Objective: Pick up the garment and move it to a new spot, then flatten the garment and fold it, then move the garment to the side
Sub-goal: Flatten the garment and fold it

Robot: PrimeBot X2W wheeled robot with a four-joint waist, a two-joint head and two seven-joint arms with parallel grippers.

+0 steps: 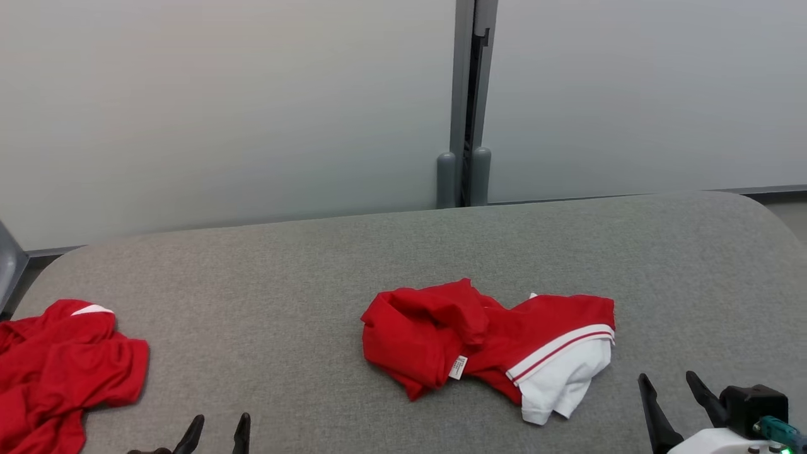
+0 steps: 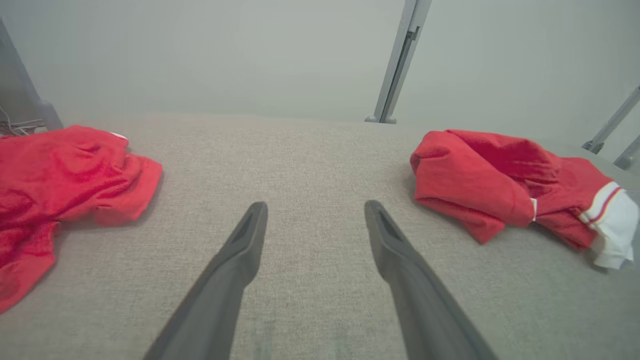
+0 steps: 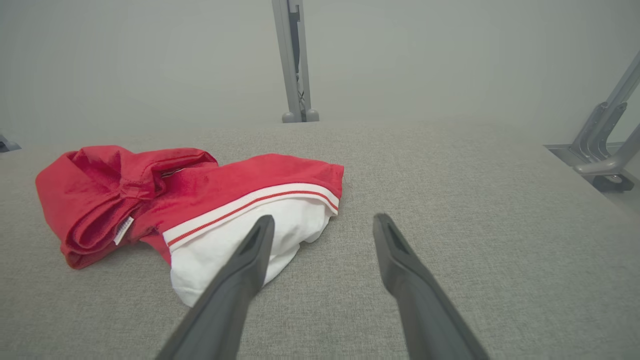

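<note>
Beware, with left gripper (image 1: 221,417) and right gripper (image 1: 666,376) both spread apart and empty at the padded table's (image 1: 378,252) near edge, pinching only one loose layer of the crumpled garment (image 1: 485,340) lying right of centre, or mistakenly grabbing the other red garment (image 1: 63,359) at the left edge.

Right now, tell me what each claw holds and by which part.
Nothing is held. The left claw and the right claw are both open and empty; the red-and-white garment lies crumpled, apart from both.
</note>
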